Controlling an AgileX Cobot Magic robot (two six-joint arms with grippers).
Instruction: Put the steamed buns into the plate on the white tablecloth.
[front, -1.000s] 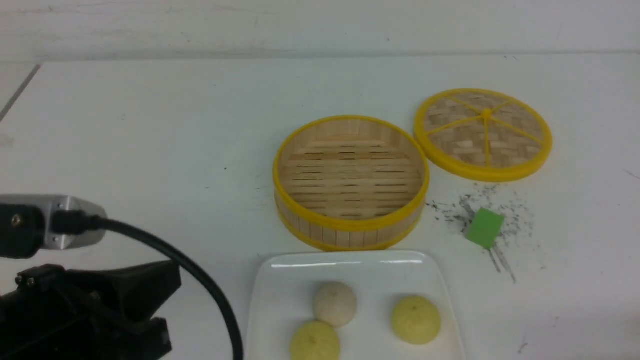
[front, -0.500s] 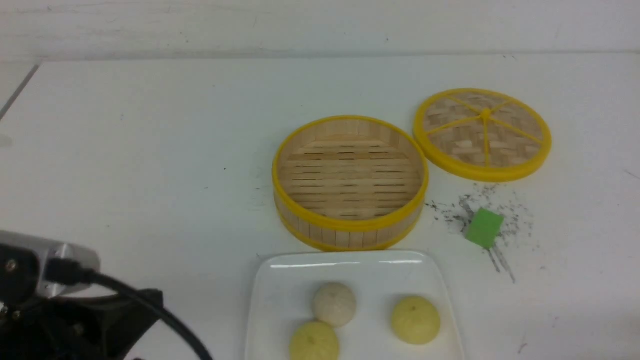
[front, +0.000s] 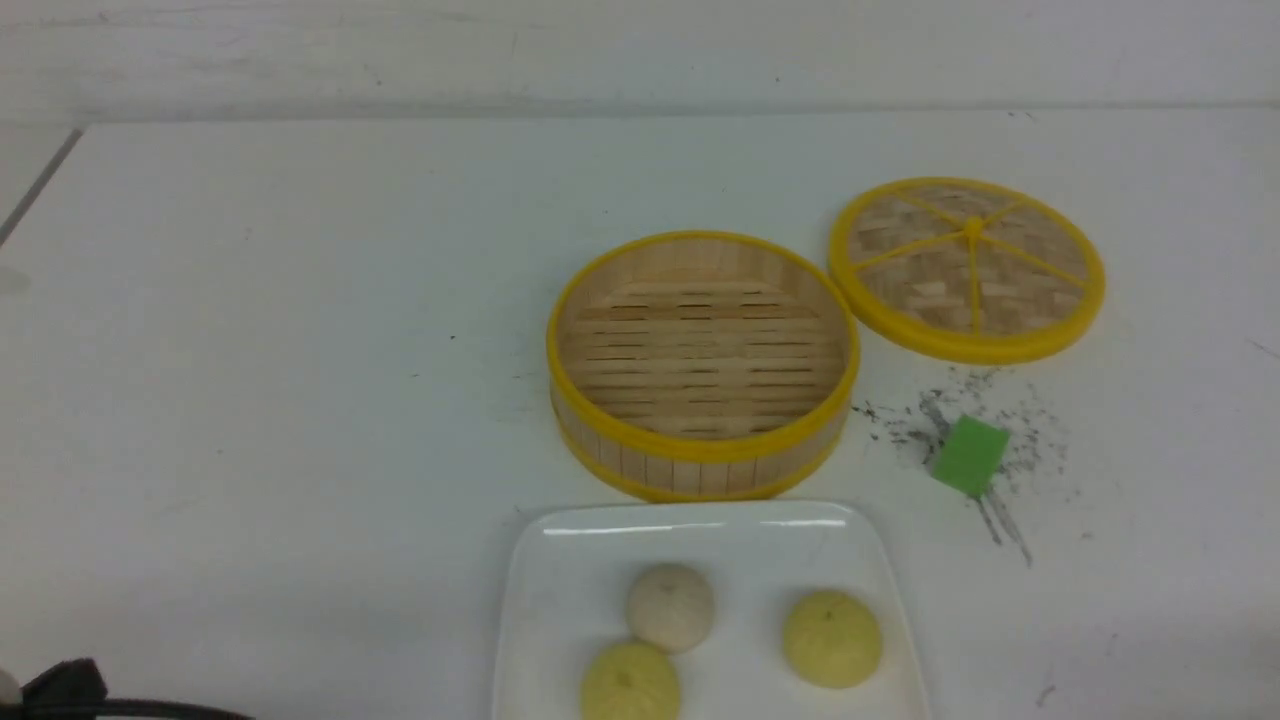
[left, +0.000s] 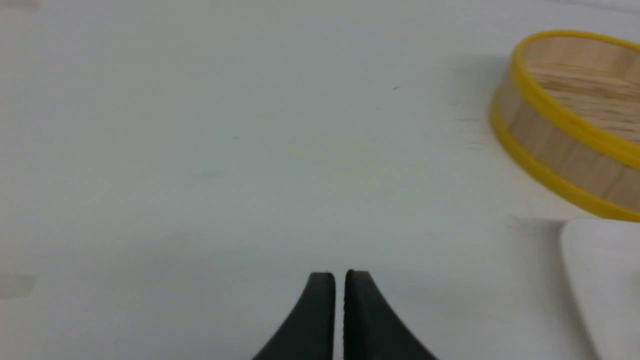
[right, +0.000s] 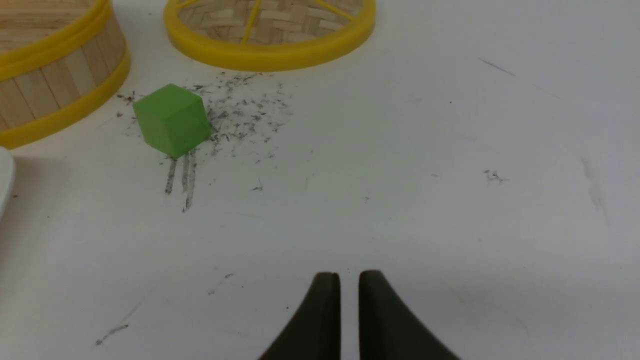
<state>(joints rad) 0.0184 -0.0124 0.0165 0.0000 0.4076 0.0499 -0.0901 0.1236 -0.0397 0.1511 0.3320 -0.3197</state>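
Front view looks down forward; both low wrist views share the basket (front: 700, 365).

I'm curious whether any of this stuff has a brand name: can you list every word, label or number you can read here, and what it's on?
None: no view shows any readable text.
The plate, three buns, bamboo basket, woven lid and green cube are unmarked.
The dark marks on the tablecloth near the cube are scuffs, not writing.

Two dark fingertips (left: 320, 310) of the left end effector (left: 339, 280) rise at lower centre, nearly together, nothing between them, over the white tablecloth (left: 225, 150). The bamboo basket (left: 570, 125) sits upper right; the plate (left: 605, 270) corner lower right.
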